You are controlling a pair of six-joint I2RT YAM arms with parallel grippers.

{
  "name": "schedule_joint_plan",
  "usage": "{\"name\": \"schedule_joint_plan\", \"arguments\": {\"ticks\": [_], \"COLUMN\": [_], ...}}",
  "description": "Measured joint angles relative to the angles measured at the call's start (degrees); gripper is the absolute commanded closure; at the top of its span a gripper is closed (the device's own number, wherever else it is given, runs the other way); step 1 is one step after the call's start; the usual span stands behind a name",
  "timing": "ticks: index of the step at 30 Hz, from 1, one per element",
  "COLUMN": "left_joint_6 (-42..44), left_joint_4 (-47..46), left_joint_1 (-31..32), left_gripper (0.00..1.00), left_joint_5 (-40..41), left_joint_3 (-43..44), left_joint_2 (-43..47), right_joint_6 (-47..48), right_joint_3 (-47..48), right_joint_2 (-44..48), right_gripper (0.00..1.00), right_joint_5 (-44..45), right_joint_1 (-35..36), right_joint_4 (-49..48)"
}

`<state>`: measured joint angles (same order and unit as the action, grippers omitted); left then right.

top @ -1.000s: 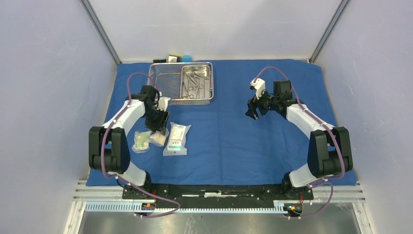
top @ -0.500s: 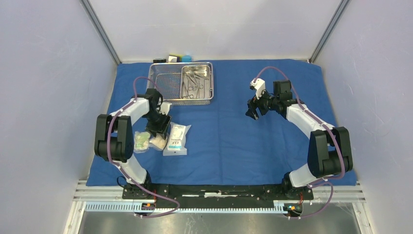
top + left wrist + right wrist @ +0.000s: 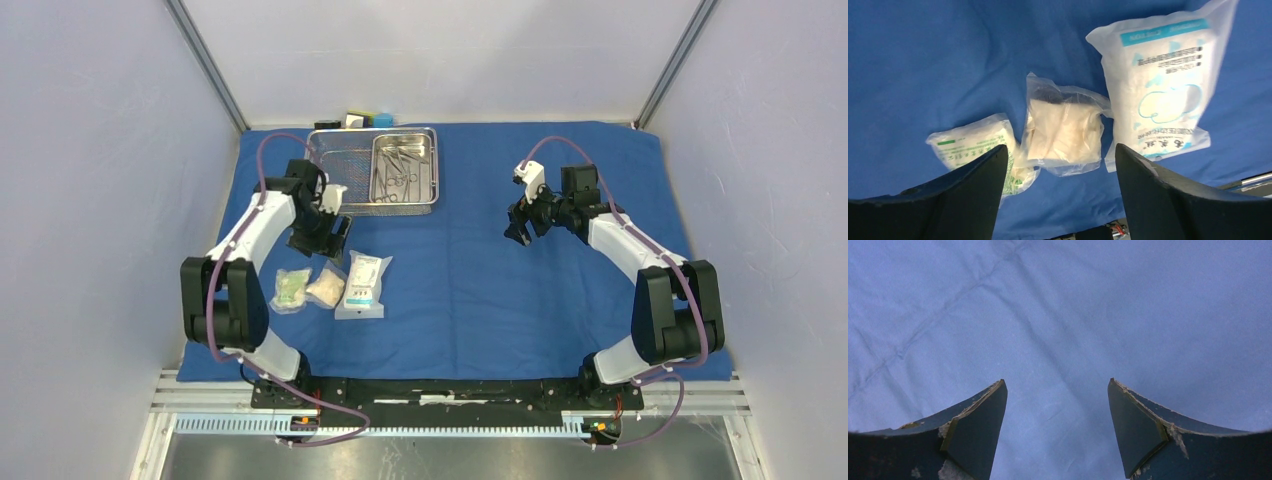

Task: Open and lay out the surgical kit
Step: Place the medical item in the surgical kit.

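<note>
Your top view alone shows basket (image 3: 345,168) and pan (image 3: 404,166) at the far edge of the blue cloth (image 3: 470,290); the left gripper (image 3: 320,242), wide and empty, overlooks three packets (image 3: 1063,125), print unreadable, and the right gripper (image 3: 1055,385) gapes empty over cloth.

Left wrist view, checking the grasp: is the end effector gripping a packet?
No, the end effector is open; all three packets lie free on the cloth.

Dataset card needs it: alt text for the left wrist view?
On blue cloth lie, side by side, a green-printed packet, a clear packet of beige material and a larger white packet with blue print. The left arm's dark fingers stand open below, holding nothing.
</note>
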<state>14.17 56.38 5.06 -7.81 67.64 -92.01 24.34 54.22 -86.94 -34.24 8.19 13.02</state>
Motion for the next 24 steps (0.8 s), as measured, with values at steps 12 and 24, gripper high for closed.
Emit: {"name": "schedule_joint_plan", "arguments": {"ticks": [12, 24], "left_joint_6": [-0.3, -1.2], "left_joint_4": [-0.6, -5.4], "left_joint_1": [0.0, 0.0], "left_gripper": [0.24, 0.41], "left_joint_5": [-5.2, -2.1], "left_joint_3": [2.5, -2.3], "left_joint_2": [1.2, -4.5], "right_joint_6": [0.0, 0.0], "right_joint_3": [0.2, 0.2], "right_joint_2": [0.8, 2.6], "right_gripper": [0.19, 0.19], "right_joint_5": [-0.1, -0.4], "right_joint_1": [0.0, 0.0], "right_joint_4": [0.0, 0.0]}}
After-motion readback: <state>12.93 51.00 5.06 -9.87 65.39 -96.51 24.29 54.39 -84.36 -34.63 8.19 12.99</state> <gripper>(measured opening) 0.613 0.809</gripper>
